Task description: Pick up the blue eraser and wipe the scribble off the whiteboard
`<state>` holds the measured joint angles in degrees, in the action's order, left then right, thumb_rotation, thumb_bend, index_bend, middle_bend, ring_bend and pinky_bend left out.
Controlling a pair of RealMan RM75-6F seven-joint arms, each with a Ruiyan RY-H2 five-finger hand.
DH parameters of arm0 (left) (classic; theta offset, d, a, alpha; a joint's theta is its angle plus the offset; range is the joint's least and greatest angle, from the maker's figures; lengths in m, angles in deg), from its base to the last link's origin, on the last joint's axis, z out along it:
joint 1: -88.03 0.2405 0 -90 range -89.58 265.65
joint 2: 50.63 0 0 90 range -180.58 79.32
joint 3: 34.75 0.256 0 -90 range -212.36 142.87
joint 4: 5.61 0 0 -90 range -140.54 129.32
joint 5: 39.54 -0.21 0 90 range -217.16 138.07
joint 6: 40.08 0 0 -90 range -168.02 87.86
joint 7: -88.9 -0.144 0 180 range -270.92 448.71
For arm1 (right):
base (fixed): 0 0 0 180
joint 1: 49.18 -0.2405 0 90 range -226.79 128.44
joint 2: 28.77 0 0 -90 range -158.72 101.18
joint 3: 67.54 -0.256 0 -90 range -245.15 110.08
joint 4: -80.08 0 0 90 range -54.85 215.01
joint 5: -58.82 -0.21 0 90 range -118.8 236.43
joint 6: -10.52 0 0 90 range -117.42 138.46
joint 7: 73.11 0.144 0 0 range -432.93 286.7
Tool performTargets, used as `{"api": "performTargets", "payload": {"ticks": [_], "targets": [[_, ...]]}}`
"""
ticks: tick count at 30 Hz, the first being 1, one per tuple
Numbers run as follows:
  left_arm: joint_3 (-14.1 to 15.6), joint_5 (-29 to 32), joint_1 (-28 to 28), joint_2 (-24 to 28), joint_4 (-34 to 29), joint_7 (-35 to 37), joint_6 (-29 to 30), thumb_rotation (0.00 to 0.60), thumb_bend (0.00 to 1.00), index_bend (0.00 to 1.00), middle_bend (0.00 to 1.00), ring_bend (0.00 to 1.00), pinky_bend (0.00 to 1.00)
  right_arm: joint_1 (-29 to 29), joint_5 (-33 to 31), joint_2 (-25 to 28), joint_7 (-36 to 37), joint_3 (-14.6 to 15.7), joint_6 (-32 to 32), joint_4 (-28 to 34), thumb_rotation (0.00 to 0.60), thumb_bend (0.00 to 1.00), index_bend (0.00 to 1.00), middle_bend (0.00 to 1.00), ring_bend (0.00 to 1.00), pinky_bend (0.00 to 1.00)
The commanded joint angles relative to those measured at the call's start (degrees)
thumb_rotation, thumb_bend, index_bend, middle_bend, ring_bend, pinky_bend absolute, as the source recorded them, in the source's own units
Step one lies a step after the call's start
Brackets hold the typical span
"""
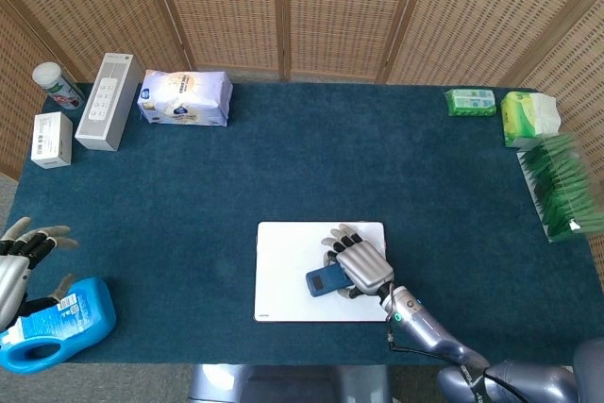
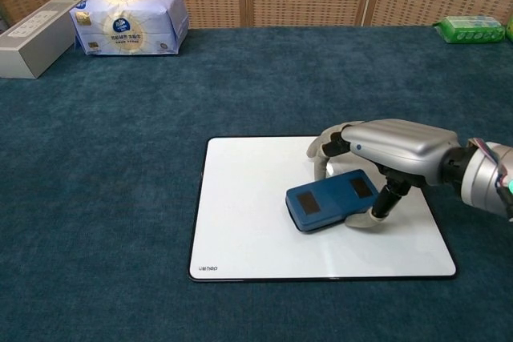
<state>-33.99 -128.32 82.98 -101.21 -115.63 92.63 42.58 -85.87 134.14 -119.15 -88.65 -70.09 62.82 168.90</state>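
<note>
The white whiteboard [image 1: 288, 276] [image 2: 248, 222] lies flat near the table's front edge; its surface shows no scribble in either view. The blue eraser [image 1: 327, 279] [image 2: 330, 200] lies flat on the board's right half. My right hand [image 1: 358, 263] [image 2: 388, 150] grips it from the right, fingers behind it and thumb in front. Far off at the table's front left corner, my left hand [image 1: 17, 266] is open with fingers spread, above a blue bottle; the chest view does not show it.
A blue detergent bottle [image 1: 58, 324] lies at the front left corner. Along the back left stand a white box [image 1: 51, 139], a grey box [image 1: 109, 101] [image 2: 35, 26] and a tissue pack [image 1: 185, 97] [image 2: 130, 21]. Green packs [image 1: 470, 101] [image 2: 470, 28] and a green rack [image 1: 559, 188] sit at the right.
</note>
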Motion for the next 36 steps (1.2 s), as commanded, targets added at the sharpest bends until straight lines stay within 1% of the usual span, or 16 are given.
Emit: {"api": "performTargets", "payload": {"ticks": [1, 7, 11, 15, 21, 24, 27, 29, 33, 36], "targets": [[0.0, -0.1, -0.1, 0.0, 0.0, 0.0, -0.1, 0.6, 0.43, 0.33, 0.25, 0.22, 0.07, 0.4, 0.0, 0.1, 0.1, 0.4, 0.3, 0.0, 0.6, 0.21, 0.56, 0.19, 0.0, 0.0], [-0.2, -0.7, -0.4, -0.2, -0.3, 0.0, -0.1, 0.6, 0.43, 0.33, 0.25, 0.22, 0.07, 2.1, 0.7, 1.0, 0.0, 1.7, 2.4, 1.1, 0.6, 0.21, 0.56, 0.19, 0.0, 0.0], [-0.2, -0.9, -0.5, -0.2, -0.3, -0.1, -0.2, 0.6, 0.43, 0.32, 0.25, 0.22, 0.07, 2.6, 1.0, 1.7, -0.5, 1.9, 3.2, 1.9, 0.6, 0.21, 0.56, 0.19, 0.0, 0.0], [-0.3, -1.1, -0.8, -0.4, -0.3, 0.0, -0.5, 0.6, 0.43, 0.32, 0.25, 0.22, 0.07, 3.5, 1.0, 3.5, -1.0, 2.1, 4.4, 3.5, 0.6, 0.21, 0.56, 0.19, 0.0, 0.0], [-0.3, -1.3, -0.8, -0.1, -0.7, -0.2, -0.3, 0.6, 0.43, 0.32, 0.25, 0.22, 0.07, 2.8, 0.5, 6.5, -0.7, -0.1, 4.7, 5.9, 0.6, 0.21, 0.56, 0.19, 0.0, 0.0], [-0.2, -1.3, -0.7, 0.0, -0.9, -0.4, -0.2, 0.6, 0.43, 0.32, 0.25, 0.22, 0.07, 2.1, 0.1, 7.0, -0.5, -1.1, 4.0, 6.5, 0.6, 0.21, 0.56, 0.19, 0.0, 0.0], [-0.1, -1.3, -0.4, 0.1, -1.2, -0.7, 0.1, 0.6, 0.43, 0.32, 0.25, 0.22, 0.07, 0.5, -1.3, 6.3, -0.4, -2.5, 2.0, 5.9, 0.6, 0.21, 0.56, 0.19, 0.0, 0.0], [-0.1, -1.3, -0.3, 0.2, -1.3, -0.8, 0.3, 0.6, 0.43, 0.32, 0.25, 0.22, 0.07, -0.2, -1.9, 5.8, -0.5, -2.9, 1.2, 5.3, 0.6, 0.21, 0.56, 0.19, 0.0, 0.0], [0.1, -1.0, 0.0, 0.6, -1.5, -1.1, 0.4, 0.6, 0.43, 0.32, 0.25, 0.22, 0.07, -1.7, -3.2, 3.7, -0.2, -3.5, -1.1, 3.0, 0.6, 0.21, 0.56, 0.19, 0.0, 0.0], [0.2, -0.7, 0.1, 0.7, -1.7, -1.2, 0.4, 0.6, 0.43, 0.32, 0.25, 0.22, 0.07, -2.1, -4.1, 2.0, -0.4, -3.1, -2.1, 1.0, 0.6, 0.21, 0.56, 0.19, 0.0, 0.0]]}}
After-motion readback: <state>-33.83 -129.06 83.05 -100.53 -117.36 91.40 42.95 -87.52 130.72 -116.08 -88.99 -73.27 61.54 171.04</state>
